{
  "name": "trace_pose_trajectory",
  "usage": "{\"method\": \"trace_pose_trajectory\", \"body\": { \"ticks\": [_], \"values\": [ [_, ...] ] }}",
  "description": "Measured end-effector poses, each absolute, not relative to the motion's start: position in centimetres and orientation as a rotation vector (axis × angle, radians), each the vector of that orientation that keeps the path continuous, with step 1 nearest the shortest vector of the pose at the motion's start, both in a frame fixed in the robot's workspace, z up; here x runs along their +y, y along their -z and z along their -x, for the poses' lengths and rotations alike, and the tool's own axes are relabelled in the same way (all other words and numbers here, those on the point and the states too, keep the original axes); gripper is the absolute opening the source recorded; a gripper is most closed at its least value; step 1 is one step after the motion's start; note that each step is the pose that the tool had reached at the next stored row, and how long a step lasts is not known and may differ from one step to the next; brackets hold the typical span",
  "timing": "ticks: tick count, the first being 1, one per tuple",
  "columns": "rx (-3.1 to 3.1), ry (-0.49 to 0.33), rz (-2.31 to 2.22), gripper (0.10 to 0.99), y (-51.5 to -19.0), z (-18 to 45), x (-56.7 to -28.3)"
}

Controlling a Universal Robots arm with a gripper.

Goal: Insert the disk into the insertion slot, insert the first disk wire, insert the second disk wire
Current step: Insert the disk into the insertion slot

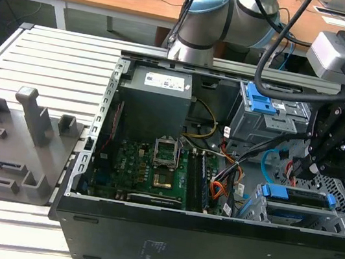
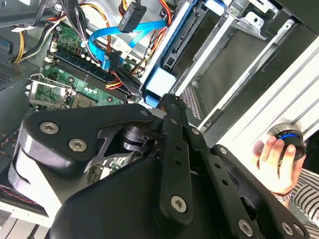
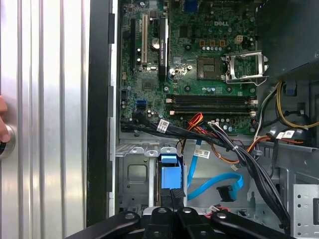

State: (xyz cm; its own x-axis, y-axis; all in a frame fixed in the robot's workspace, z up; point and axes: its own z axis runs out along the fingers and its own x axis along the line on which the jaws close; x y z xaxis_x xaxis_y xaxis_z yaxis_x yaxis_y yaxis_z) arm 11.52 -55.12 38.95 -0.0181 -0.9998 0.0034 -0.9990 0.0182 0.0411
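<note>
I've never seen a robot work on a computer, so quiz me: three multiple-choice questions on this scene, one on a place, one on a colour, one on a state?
1. Where is the gripper? A over the grey stand; B at the low drive cage; C over the circuit board.
2. The disk's handle is: A red; B green; C blue.
3. The light blue cable's plug is: A lying loose; B in the gripper; C pushed into the disk.
Answers: B, it hangs above the cage on the exterior view's right; C, it shows blue in the exterior view; A, it lies free in the first wrist view.
</note>
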Motion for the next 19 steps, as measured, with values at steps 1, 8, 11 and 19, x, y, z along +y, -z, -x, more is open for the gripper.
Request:
{"method": "trace_pose_trajectory", "body": {
  "ticks": [1, 8, 11, 19],
  "values": [
    [-2.219, 0.042, -2.179, 0.106, -38.9, -11.5, -55.1],
    [-2.219, 0.043, -2.179, 0.106, -38.9, -12.1, -55.1],
    [-2.218, 0.044, -2.178, 0.106, -38.8, -12.7, -55.1],
    [-2.218, 0.044, -2.178, 0.106, -38.0, -12.9, -55.1]
  ]
}}
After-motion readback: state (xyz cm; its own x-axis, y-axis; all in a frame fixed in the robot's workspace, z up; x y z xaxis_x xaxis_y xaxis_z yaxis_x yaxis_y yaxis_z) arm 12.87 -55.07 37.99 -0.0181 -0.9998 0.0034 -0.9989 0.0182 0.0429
